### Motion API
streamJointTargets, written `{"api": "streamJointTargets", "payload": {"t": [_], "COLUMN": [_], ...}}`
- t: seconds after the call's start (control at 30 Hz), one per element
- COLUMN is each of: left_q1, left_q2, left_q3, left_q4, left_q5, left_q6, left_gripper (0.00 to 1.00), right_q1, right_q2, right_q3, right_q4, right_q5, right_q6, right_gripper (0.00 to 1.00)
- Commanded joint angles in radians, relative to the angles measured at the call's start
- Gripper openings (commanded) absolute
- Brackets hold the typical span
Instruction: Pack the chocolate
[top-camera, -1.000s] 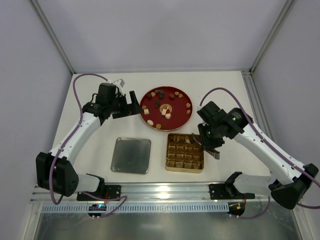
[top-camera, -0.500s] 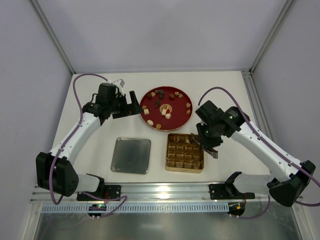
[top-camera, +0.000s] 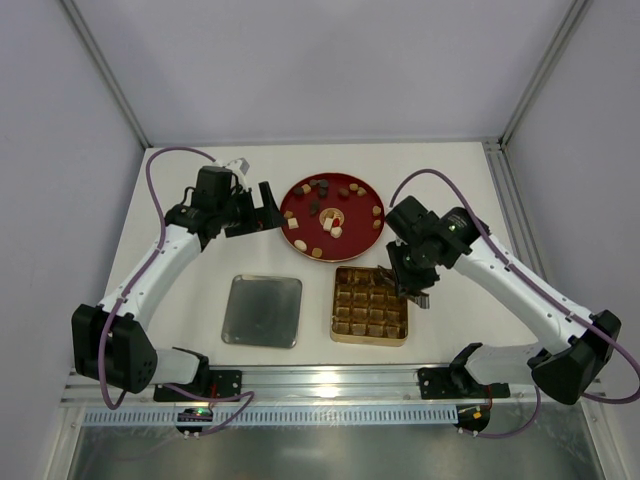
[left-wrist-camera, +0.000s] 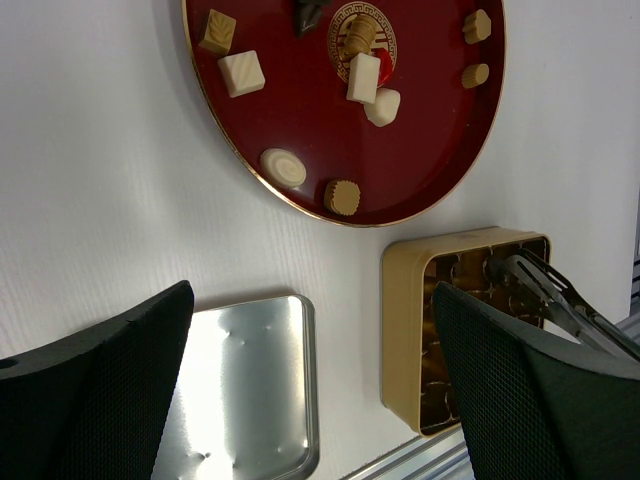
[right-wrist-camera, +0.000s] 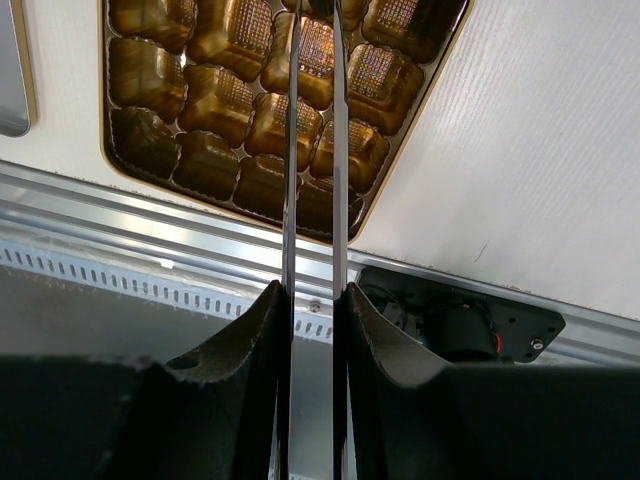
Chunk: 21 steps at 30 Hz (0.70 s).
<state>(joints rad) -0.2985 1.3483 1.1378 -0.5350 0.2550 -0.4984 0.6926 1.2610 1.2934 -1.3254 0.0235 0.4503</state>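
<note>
Several chocolates (top-camera: 337, 231), tan, dark brown and cream-white, lie on the red plate (top-camera: 352, 208); they also show in the left wrist view (left-wrist-camera: 243, 72). The gold gridded tin (top-camera: 337, 300) sits in front of the plate, and its cells (right-wrist-camera: 215, 100) look empty. My right gripper (top-camera: 414, 287) (right-wrist-camera: 312, 300) is shut on metal tongs (right-wrist-camera: 291, 150) that reach over the tin's right side (left-wrist-camera: 550, 295). The tong tips run out of the right wrist view, so I cannot tell whether they hold a piece. My left gripper (top-camera: 262, 208) (left-wrist-camera: 310, 300) is open and empty, just left of the plate.
The tin's silver lid (top-camera: 262, 310) (left-wrist-camera: 240, 390) lies flat to the left of the tin. A metal rail (top-camera: 320, 385) runs along the table's near edge. White walls close in the back and both sides.
My right arm has shifted slightly left and away from the near edge, carrying the tongs further over the tin. The left arm has not moved.
</note>
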Motion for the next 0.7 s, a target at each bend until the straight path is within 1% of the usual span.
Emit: {"api": "streamJointTargets", "payload": {"t": [0.0,0.07,0.1,0.23,0.3,0.4,0.47,0.53,0.67], "left_q1": [0.007,0.007,0.007,0.006,0.007,0.007,0.006,0.007,0.007], "left_q2": [-0.014,-0.015,-0.014,-0.012,-0.012,-0.014,-0.014,-0.014,-0.012], "left_q3": [-0.001,-0.001,-0.001,-0.001,-0.001,-0.001,-0.001,0.000,0.000], "left_q4": [0.029,0.029,0.029,0.029,0.029,0.029,0.030,0.029,0.029], "left_q5": [0.021,0.023,0.021,0.023,0.023,0.020,0.020,0.020,0.020], "left_q6": [-0.008,-0.008,-0.008,-0.008,-0.009,-0.006,-0.006,-0.006,-0.008], "left_gripper": [1.00,1.00,1.00,1.00,1.00,1.00,1.00,1.00,1.00], "right_q1": [0.005,0.005,0.005,0.005,0.005,0.005,0.005,0.005,-0.001], "right_q2": [-0.002,-0.003,-0.003,-0.002,0.003,0.005,0.009,0.011,0.018], "right_q3": [0.041,0.041,0.041,0.047,0.052,0.056,0.066,0.072,0.132], "right_q4": [0.018,0.017,0.017,0.017,0.015,0.017,0.009,0.005,-0.011], "right_q5": [0.004,0.009,0.009,0.012,0.013,0.007,0.012,0.013,0.027], "right_q6": [-0.007,-0.009,-0.007,-0.012,-0.013,-0.015,-0.016,-0.019,-0.030], "right_gripper": [0.30,0.31,0.35,0.36,0.38,0.38,0.41,0.41,0.42]}}
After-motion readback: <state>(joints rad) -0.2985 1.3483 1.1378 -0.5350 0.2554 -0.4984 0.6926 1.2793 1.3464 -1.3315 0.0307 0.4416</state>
